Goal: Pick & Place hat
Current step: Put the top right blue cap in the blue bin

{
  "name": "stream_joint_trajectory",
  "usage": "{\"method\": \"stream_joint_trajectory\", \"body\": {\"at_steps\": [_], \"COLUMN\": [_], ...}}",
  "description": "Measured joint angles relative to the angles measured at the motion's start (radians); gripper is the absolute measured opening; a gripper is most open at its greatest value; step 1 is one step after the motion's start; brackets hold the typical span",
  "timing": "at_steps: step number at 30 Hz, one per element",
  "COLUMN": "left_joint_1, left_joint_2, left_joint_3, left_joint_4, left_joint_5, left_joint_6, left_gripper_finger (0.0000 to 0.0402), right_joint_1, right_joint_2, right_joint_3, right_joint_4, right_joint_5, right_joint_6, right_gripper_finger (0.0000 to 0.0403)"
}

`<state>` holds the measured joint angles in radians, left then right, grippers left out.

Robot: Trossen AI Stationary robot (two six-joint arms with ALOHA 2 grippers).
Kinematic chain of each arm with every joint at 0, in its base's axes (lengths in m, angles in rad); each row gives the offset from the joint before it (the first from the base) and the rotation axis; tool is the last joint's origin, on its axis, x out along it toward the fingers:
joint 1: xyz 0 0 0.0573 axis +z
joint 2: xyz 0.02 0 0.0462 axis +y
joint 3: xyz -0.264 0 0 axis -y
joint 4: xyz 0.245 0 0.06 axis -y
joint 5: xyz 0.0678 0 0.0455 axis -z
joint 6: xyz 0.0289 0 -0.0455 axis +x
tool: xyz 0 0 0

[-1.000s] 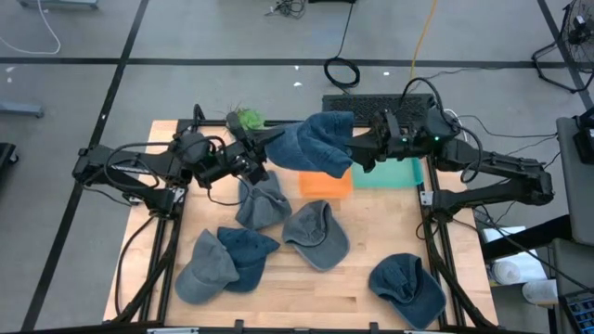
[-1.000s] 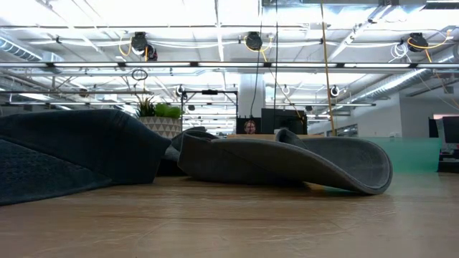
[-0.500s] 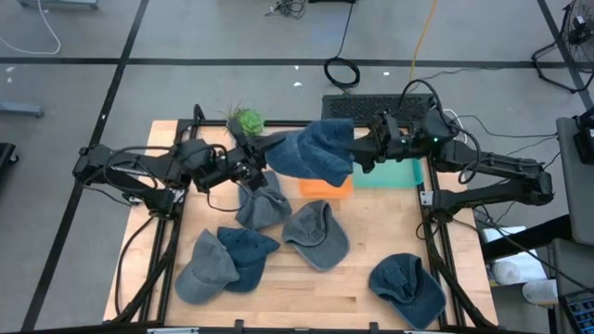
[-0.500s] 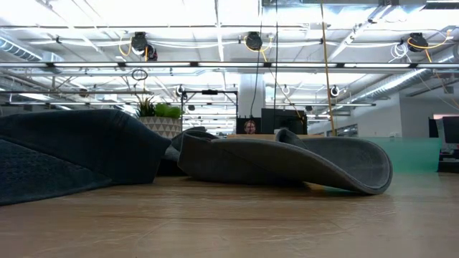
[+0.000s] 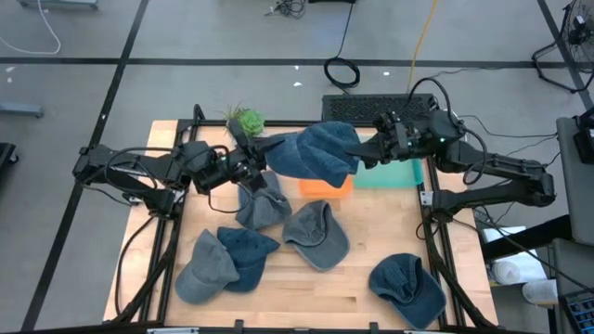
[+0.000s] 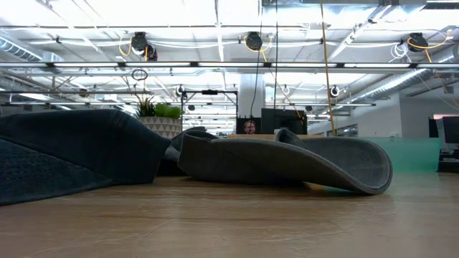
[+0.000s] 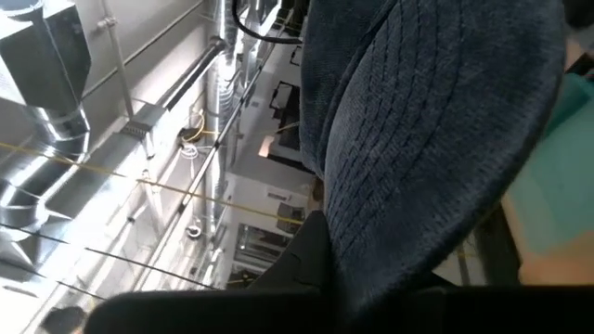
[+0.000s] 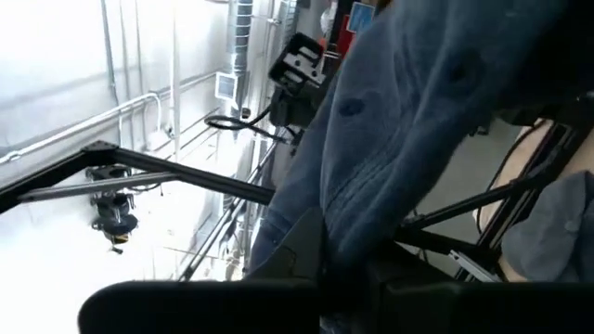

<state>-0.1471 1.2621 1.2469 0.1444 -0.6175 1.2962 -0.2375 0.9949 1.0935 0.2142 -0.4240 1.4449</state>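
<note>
A blue denim hat (image 5: 316,151) hangs in the air over the table's far middle, above an orange pad (image 5: 327,186). It is stretched between my two grippers. My left gripper (image 5: 270,154) is shut on its left side and my right gripper (image 5: 361,156) is shut on its right side. The left wrist view shows the hat's ribbed cloth (image 7: 418,139) close up. The right wrist view shows its stitched crown (image 8: 408,111). My left gripper pinches the hat's left edge (image 7: 371,269) between its two fingers, coming in about level from the table's left. The hat is lifted clear of the table. My right gripper pinches the hat's right edge (image 8: 345,243) between its two fingers, coming in about level from the table's right. The cloth spreads away from the fingers, clear of the table.
Several more hats lie on the wooden table: one (image 5: 263,202) under the left arm, one (image 5: 317,234) in the middle, two (image 5: 223,263) near left, one (image 5: 408,289) near right. A teal pad (image 5: 397,173) and a potted plant (image 5: 246,119) stand at the far edge.
My right gripper has shut on the hat's right edge and its wrist has rolled a little. The hat has stayed lifted between the two grippers, and has shifted slightly toward the near side.
</note>
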Motion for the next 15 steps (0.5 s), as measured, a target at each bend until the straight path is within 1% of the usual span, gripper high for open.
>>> {"method": "stream_joint_trajectory", "body": {"at_steps": [6,10,15], "left_joint_1": [0.000,0.000,0.000], "left_joint_2": [0.000,0.000,0.000], "left_joint_3": [0.000,0.000,0.000], "left_joint_4": [0.001,-0.008,-0.126], "left_joint_5": [0.005,0.005,0.018], "left_joint_6": [-0.197,-0.380,-0.574], "left_gripper_finger": [0.0075,0.0099,0.0119], "right_joint_1": [-0.022,-0.054,-0.112], "right_joint_2": [-0.045,-0.079,-0.122], "right_joint_3": [0.000,0.000,0.000], "right_joint_4": [0.057,0.102,0.115], "right_joint_5": [0.003,0.007,-0.006], "right_joint_6": [-0.030,-0.047,-0.042], "right_gripper_finger": [0.0004,0.0003,0.0002]}}
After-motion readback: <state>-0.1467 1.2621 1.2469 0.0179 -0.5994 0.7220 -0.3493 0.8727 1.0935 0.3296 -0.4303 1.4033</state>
